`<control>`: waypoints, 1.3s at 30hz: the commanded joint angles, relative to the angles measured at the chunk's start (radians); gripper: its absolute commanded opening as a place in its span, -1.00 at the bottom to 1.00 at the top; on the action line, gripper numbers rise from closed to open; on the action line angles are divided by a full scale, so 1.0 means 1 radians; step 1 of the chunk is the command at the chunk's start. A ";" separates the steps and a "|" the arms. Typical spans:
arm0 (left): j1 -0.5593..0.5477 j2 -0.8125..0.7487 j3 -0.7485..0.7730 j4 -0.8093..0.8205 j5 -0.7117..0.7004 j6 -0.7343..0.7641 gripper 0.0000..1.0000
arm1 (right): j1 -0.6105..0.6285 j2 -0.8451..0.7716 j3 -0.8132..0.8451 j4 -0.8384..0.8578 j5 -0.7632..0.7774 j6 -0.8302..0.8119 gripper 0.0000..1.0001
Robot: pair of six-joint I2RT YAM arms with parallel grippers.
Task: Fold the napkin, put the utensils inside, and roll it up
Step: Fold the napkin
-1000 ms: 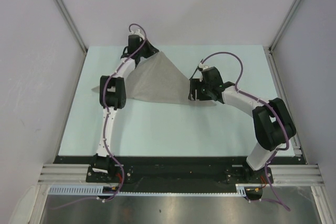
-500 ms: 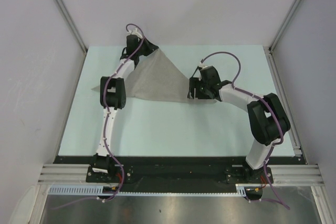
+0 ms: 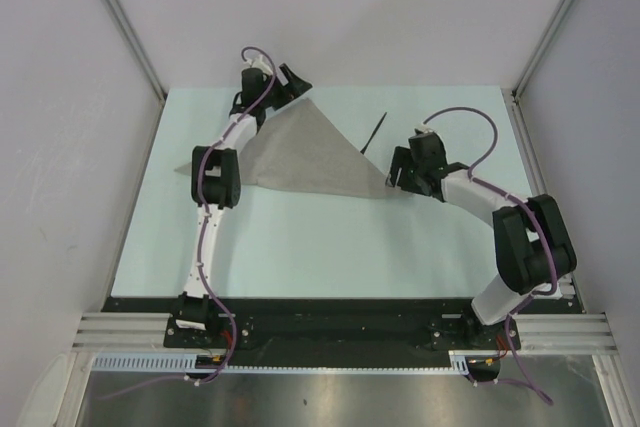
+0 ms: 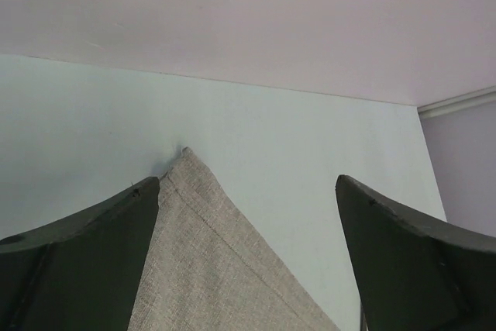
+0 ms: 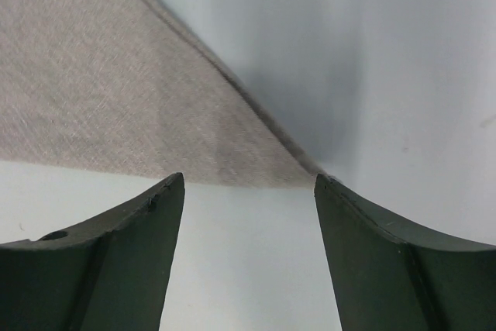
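Two end effectors are in view, and both stand open with nothing held between their fingers. The left end effector (image 4: 248,187) sits at the far edge of the tabletop (image 3: 330,247), left of centre. Its two fingers (image 4: 77,269) are spread wide to either side of the napkin's far corner. In the wrist view the left finger's tip overlaps the cloth's hem, though whether it actually touches the fabric there is hard to tell. The right end effector (image 5: 248,182) is low over the tabletop, right of centre, at the napkin's right corner. That point of cloth lies just ahead of its right finger (image 5: 387,269).

There is one tabletop, pale blue-green, carrying everything.

There is one napkin (image 3: 300,157), grey-beige and plain, lying flat as a triangle. Its long edge faces the near side, running from a left corner towards the tabletop's left edge to a right corner right of centre. The apex points at the far edge. The left arm (image 3: 215,182) crosses above its left part.

There is one utensil (image 3: 375,133), a thin black stick. It lies slanted on bare tabletop beyond the napkin's right sloping edge, with its near end just beside that edge. It is between the two end effectors and nearer the right one.
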 commanded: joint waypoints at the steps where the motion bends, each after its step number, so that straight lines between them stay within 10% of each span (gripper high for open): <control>1: 0.003 -0.168 -0.051 0.014 0.006 0.084 0.99 | -0.046 -0.066 -0.044 0.013 0.022 0.077 0.47; 21: 0.133 -1.032 -1.115 -0.169 -0.300 0.242 0.99 | -0.139 -0.019 -0.150 0.096 -0.091 0.200 0.27; 39: 0.133 -1.222 -1.306 -0.225 -0.336 0.265 1.00 | -0.151 0.099 -0.129 0.150 -0.122 0.257 -0.09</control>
